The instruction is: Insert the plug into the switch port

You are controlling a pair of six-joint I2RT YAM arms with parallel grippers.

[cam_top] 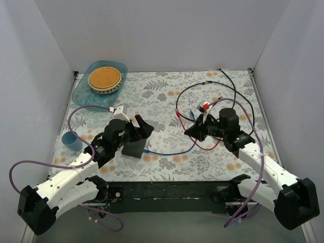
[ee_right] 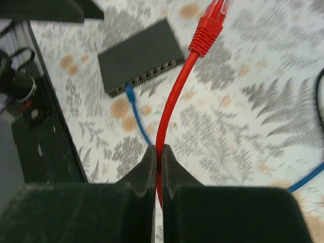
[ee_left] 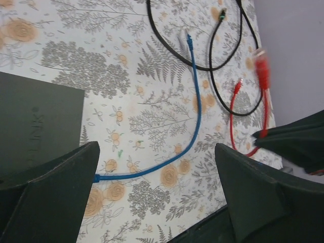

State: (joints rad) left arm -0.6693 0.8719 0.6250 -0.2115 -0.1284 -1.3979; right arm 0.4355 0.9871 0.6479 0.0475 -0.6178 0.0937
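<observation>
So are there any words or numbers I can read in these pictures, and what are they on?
"LINK": faint letters on top of the switch, sideways in the left wrist view; anything before them is hidden by a finger of the left gripper.
A tiny round mark after it: too small to read.
No writing seen on the red cable, blue cable, cup or dish.

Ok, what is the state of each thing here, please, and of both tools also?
Right tool: shut on the red cable.
Left tool: open, empty.
Red plug: free in the air, not inserted.
Switch: flat on the table.
Blue cable: one end at the switch sockets, seemingly inserted.
Black cable: loose on the table.
Cup: upright.
</observation>
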